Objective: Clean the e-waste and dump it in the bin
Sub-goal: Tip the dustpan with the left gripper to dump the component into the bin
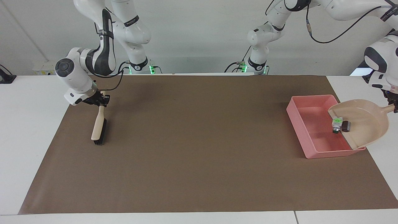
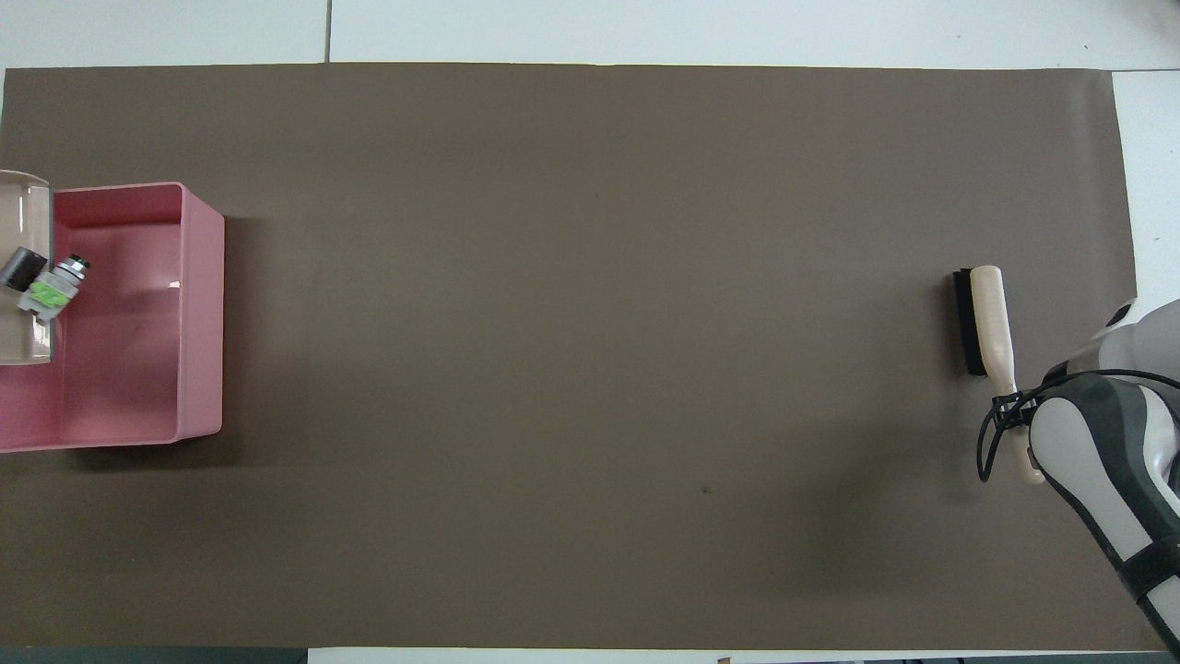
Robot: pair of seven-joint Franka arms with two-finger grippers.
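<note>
Over the bin (image 1: 298, 116), the left end effector (image 1: 395, 104), clamped on the dustpan (image 1: 370, 127), tips e-waste (image 1: 339, 125) out; more tilt seems needed, while the right end effector (image 1: 100, 101) grips the brush (image 1: 99, 127).

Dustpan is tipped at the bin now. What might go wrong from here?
1. The white cylinder and the dark piece sit right at the dustpan lip over the pink bin; they may jam side by side, or bounce off the bin wall.
2. The left gripper holds only the handle, so the pan may twist.
</note>
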